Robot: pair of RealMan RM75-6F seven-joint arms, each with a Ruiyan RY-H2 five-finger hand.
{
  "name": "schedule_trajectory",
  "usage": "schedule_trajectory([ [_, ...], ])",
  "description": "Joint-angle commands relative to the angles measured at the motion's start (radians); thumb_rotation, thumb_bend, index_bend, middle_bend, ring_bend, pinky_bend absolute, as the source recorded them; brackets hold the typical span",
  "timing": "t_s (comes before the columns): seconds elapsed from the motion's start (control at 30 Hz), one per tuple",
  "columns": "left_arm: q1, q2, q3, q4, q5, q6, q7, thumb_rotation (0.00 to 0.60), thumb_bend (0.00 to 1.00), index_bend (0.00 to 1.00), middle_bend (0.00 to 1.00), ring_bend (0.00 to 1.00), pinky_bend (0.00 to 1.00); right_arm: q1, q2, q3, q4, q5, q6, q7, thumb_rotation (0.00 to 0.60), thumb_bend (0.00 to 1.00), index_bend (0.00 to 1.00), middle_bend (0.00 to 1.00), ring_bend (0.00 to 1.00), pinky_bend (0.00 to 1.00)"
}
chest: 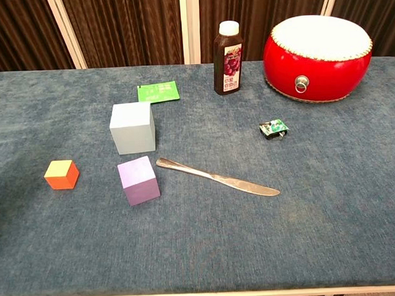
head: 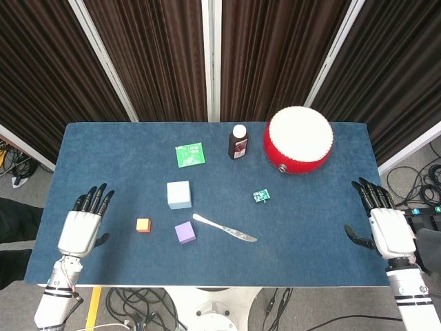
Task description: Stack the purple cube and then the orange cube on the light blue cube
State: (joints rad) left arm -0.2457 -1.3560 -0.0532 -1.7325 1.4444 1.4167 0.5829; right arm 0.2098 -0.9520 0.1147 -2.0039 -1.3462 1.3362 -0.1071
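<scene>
Head view: the purple cube (head: 184,232) is seen just below the light blue cube (head: 178,194), nearer the empty, spread-fingered left hand (head: 81,225) than the likewise empty, spread-fingered right hand (head: 383,225).

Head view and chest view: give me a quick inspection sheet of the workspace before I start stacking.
Surface: blue cloth table, flat.
Job's things: light blue cube, purple cube and orange cube all sit apart on the cloth; nothing stacked yet.
Clutter: butter knife lies just right of the purple cube; green packet, dark bottle, red drum and small green part sit further back.
Hands: left hand and right hand hold nothing, fingers apart, at the table's side edges.
Cables: on the floor under the near edge and at the right.
Surroundings: dark curtains behind.
</scene>
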Motion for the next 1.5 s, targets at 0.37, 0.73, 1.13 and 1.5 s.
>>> schedule_trajectory([
  [0.37, 0.005, 0.038, 0.075, -0.144, 0.069, -0.05, -0.114, 0.6, 0.09, 0.14, 0.2, 0.13, 0.24, 0.002, -0.004, 0.001, -0.003, 0.003, -0.001, -0.007, 0.6, 0.22, 0.0, 0.0, 0.0, 0.0],
  [0.73, -0.031, -0.047, 0.091, -0.238, 0.025, -0.158, 0.025, 0.6, 0.1, 0.16, 0.26, 0.19, 0.29, 0.003, 0.007, -0.002, 0.002, -0.004, -0.013, 0.021, 0.6, 0.22, 0.0, 0.0, 0.0, 0.0],
  [1.13, -0.103, -0.209, -0.003, -0.144, -0.056, -0.206, 0.052, 0.6, 0.13, 0.16, 0.29, 0.19, 0.29, 0.0, 0.012, 0.004, 0.007, 0.003, -0.008, 0.04, 0.6, 0.22, 0.0, 0.0, 0.0, 0.0],
  [1.5, -0.146, -0.332, -0.031, -0.052, -0.136, -0.23, 0.059, 0.6, 0.18, 0.21, 0.33, 0.23, 0.32, -0.004, 0.021, 0.014, 0.011, 0.016, -0.001, 0.064, 0.6, 0.22, 0.0, 0.0, 0.0, 0.0],
])
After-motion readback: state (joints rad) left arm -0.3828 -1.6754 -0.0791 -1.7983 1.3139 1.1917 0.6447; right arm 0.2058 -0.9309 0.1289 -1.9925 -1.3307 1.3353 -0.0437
